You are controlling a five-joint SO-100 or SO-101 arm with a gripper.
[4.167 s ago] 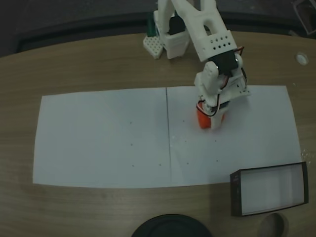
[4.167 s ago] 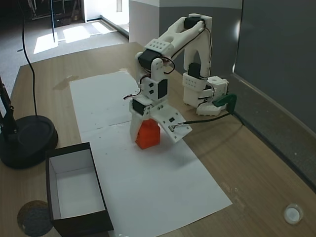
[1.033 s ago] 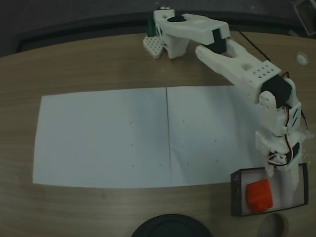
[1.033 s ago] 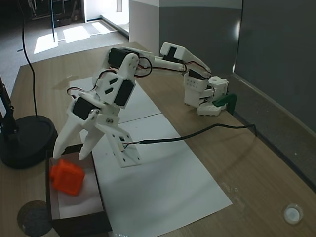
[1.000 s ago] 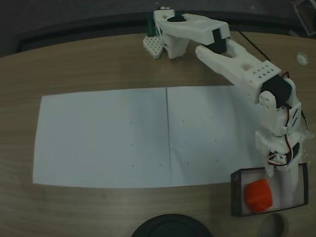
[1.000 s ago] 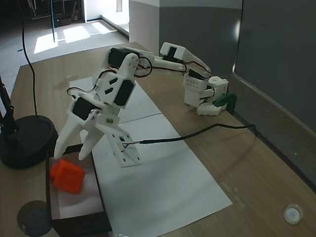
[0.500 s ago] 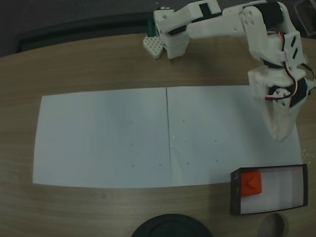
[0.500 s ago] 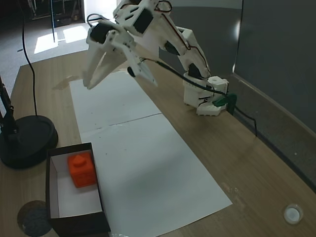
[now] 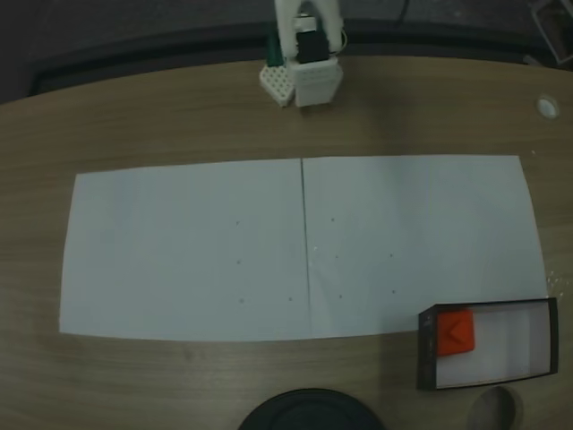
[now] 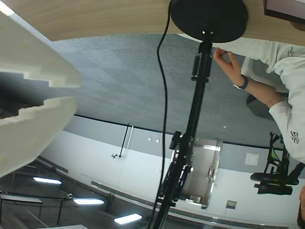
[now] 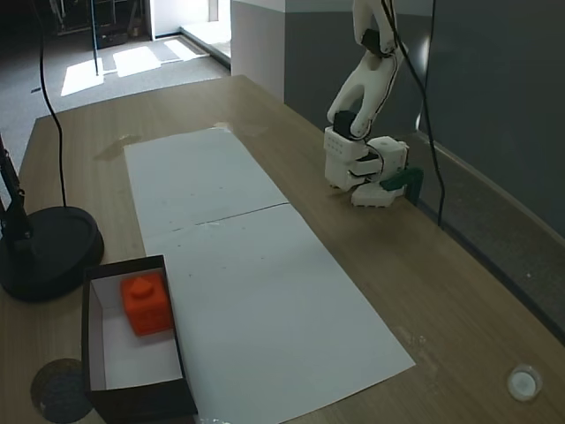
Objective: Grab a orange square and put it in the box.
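Note:
The orange square lies inside the box, against its left end in a fixed view. The other fixed view shows the square resting at the far end of the box, bump up. The arm is folded up over its base at the table's far edge, well away from the box. In the wrist view my gripper enters from the left, its white jaws almost together with nothing between them, pointing out past the table edge.
White paper covers the middle of the wooden table. A round black stand base sits at the near edge beside the box, with a round hole in the table top close by. A small white disc lies far right. A person's hand shows near the stand.
The gripper let the orange square drop into the box, then rose and swung back to the base. Its jaws have come together. The square lies still in the box.

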